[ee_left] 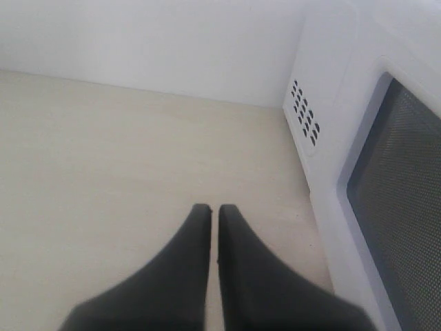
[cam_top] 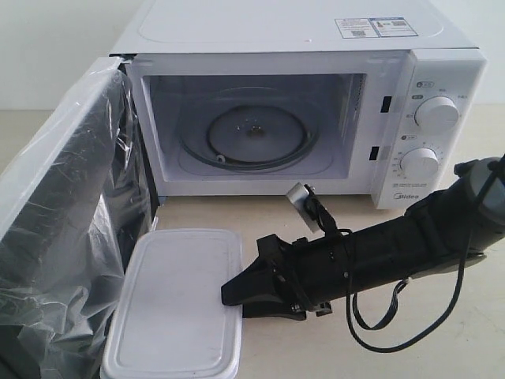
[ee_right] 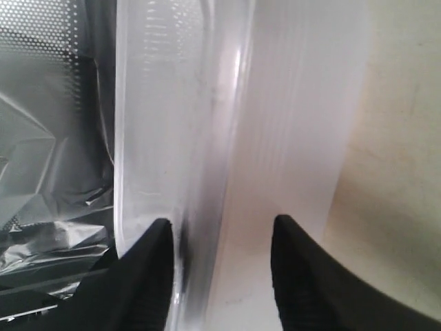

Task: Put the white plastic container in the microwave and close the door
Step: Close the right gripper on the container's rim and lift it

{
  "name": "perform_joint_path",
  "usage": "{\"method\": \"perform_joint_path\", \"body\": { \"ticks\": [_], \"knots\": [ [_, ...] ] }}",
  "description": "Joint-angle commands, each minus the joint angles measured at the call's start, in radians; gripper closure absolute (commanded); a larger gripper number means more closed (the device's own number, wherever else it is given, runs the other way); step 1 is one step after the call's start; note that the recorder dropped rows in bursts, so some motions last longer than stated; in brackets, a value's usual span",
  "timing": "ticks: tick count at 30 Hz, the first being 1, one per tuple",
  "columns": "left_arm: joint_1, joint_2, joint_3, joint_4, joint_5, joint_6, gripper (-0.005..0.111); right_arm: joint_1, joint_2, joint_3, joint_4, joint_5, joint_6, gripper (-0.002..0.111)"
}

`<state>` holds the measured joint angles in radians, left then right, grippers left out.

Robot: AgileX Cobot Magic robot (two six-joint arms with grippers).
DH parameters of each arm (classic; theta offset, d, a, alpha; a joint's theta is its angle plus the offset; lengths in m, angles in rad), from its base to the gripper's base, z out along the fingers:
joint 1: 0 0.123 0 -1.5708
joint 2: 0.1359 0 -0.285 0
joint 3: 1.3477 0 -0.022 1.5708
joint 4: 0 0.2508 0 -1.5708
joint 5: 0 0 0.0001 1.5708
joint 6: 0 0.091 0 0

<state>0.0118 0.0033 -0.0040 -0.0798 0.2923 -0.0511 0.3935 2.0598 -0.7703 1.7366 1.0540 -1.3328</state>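
The white plastic container (cam_top: pixel 177 304) lies lidded on the table before the microwave (cam_top: pixel 300 118), whose door (cam_top: pixel 71 237) stands swung wide to the left, film-covered inside. My right gripper (cam_top: pixel 233 300) is open at the container's right edge. In the right wrist view my right gripper (ee_right: pixel 222 222) straddles the container (ee_right: pixel 172 138), one finger over the lid and one beside the side wall. The door's crinkled film (ee_right: pixel 48 172) lies beyond. My left gripper (ee_left: pixel 210 207) is shut on nothing, over bare table beside the door's outer window (ee_left: pixel 406 207). It is hidden in the exterior view.
A glass turntable (cam_top: pixel 254 134) lies in the empty cavity. Two knobs (cam_top: pixel 435 113) sit on the right panel. A black cable (cam_top: pixel 394 316) loops under the right arm. The microwave's vented side (ee_left: pixel 306 114) stands close to the left gripper. A pale wall is behind.
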Motion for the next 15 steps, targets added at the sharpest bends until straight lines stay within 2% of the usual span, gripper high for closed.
{"method": "perform_joint_path", "body": {
  "ticks": [1, 4, 15],
  "knots": [
    [0.004, -0.003, 0.004, -0.006, -0.008, -0.008, 0.102, 0.007, -0.002, -0.010, 0.008, 0.026, -0.009, 0.086],
    [0.004, -0.003, 0.004, -0.006, -0.008, -0.008, 0.102, 0.007, -0.002, -0.010, 0.008, 0.023, -0.013, 0.108],
    [0.004, -0.003, 0.004, -0.006, -0.008, -0.008, 0.102, 0.005, -0.004, -0.010, 0.008, 0.025, -0.007, 0.108]
  ]
}}
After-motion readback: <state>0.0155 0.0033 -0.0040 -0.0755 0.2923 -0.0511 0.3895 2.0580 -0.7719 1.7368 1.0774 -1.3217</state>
